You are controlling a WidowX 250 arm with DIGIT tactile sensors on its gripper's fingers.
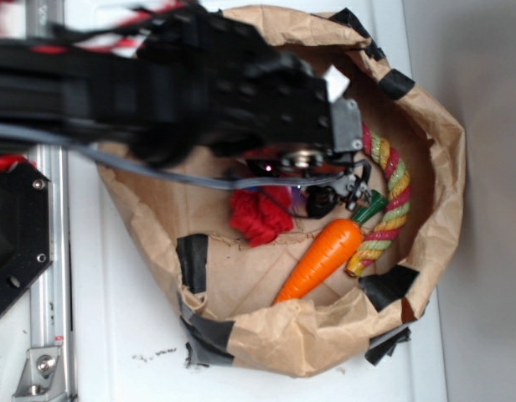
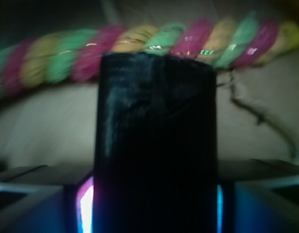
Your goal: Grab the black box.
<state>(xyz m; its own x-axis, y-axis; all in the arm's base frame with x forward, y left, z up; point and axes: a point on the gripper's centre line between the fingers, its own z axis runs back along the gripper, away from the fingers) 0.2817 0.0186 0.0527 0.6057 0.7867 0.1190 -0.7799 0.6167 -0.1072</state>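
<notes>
1. I'm reaching into the brown paper bag (image 1: 425, 126) w/ my gripper (image 1: 329, 197); my arm is crossing over the bag's upper-left rim in the exterior view.
2. My fingers (image 2: 38, 201) are pinching the black box (image 2: 157, 145) from both sides. In the wrist view it's filling the gap btwn them, glossy & wrinkled, standing up the middle of the frame.
3. In the exterior view the box (image 1: 319, 199) is only a small dark shape at my fingertips, near the middle of the bag; can't tell if it's touching the bag floor.
4. The rope ring (image 2: 140, 46) (pink, green, yellow twists) is curving just behind the box's far end, along the bag's inner wall.
5. The red paper ball (image 1: 260, 215) is sitting just beside the box, toward the bag's left side.
6. The orange carrot (image 1: 323, 255) is lying below the box, its green top close to my fingertips & tip pointing at the bag's lower rim.
7. Black tape patches (image 1: 193, 261) are showing on the bag's rim.
</notes>
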